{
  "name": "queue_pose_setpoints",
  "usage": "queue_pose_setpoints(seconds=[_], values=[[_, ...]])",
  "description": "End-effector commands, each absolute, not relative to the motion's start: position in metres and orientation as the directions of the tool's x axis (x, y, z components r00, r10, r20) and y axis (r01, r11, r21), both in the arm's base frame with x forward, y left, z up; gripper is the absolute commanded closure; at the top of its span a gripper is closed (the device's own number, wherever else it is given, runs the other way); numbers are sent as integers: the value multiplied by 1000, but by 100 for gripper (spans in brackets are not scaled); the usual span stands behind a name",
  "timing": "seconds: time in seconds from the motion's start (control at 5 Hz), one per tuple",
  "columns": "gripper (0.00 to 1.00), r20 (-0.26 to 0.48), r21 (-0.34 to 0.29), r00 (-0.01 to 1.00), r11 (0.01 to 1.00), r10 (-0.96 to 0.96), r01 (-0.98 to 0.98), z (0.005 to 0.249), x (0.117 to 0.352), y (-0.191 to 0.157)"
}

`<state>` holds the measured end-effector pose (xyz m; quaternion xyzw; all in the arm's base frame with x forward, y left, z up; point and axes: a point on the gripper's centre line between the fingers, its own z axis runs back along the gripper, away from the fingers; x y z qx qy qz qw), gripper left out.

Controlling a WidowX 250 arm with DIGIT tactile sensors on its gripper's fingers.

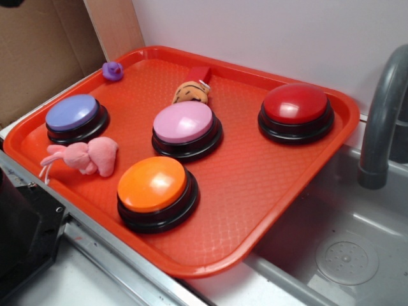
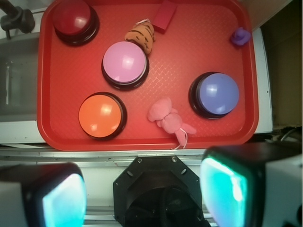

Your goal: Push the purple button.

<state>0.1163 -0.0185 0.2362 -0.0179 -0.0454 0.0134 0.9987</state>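
The purple button [image 1: 72, 113] has a periwinkle dome on a black base and sits at the left end of the red tray [image 1: 255, 185]. In the wrist view the purple button [image 2: 217, 93] lies at the right of the tray [image 2: 61, 127]. My gripper [image 2: 144, 194] hangs high above the near side of the tray, over the robot's black base [image 2: 156, 189]. Its jaws stand wide apart with nothing between them, and the teal pads [image 2: 225, 189] are well short of the button. The exterior view does not show the gripper.
Also on the tray are a pink-lilac button [image 1: 183, 122], an orange button [image 1: 153, 183], a dark red button [image 1: 295, 103], a pink plush rabbit [image 1: 86, 156] right beside the purple button, a striped plush toy [image 1: 190, 93] and a tiny purple duck [image 1: 113, 71]. A grey sink [image 1: 344, 248] with a faucet [image 1: 382, 121] lies at the right.
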Motion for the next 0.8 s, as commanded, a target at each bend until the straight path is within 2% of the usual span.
queue_pose_setpoints(seconds=[0.0, 0.2, 0.4, 0.6], values=[[0, 90, -37, 996, 999, 28, -25, 236, 116, -19], [0, 42, -28, 987, 987, 157, -156, 207, 120, 25], [0, 63, 16, 958, 960, 279, -281, 174, 122, 75], [0, 69, 54, 943, 942, 326, -330, 142, 131, 107]])
